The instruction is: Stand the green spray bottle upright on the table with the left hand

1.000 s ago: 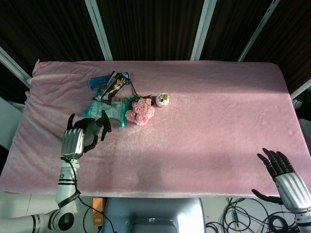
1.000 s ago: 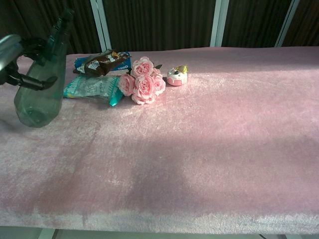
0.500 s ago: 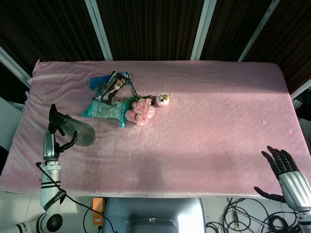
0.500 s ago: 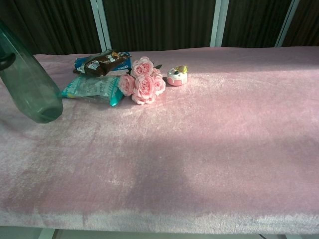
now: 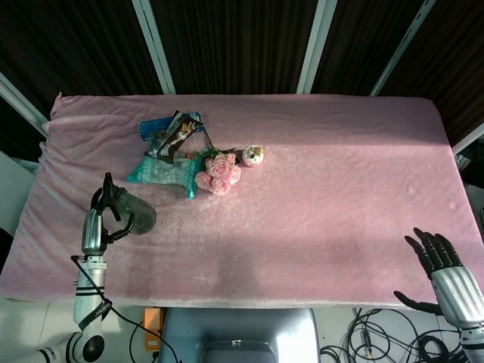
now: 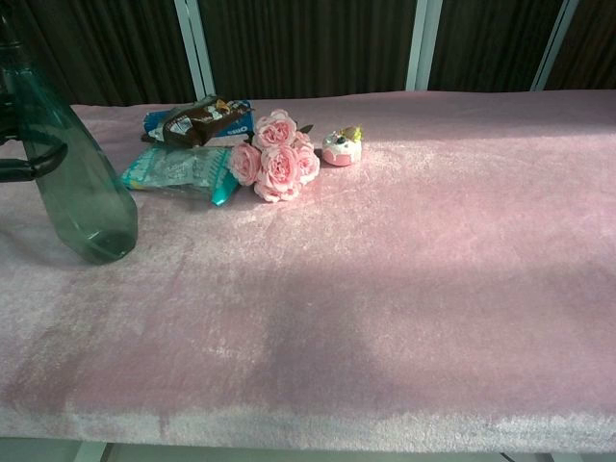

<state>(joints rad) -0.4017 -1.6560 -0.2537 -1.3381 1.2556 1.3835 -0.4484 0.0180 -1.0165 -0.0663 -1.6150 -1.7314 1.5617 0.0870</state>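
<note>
Tilting green spray bottle [image 6: 72,168] near table [image 5: 318,189] edge

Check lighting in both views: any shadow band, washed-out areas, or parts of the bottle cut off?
Head view: sunlit far half of the table, a darker shadow band across the near half. Chest view: same split, bright patch behind the roses, soft shadow in front; bottle translucent, its top cropped at the frame's edge.

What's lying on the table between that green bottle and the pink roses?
The teal packet lies between the green spray bottle and the roses, per chest view.
</note>
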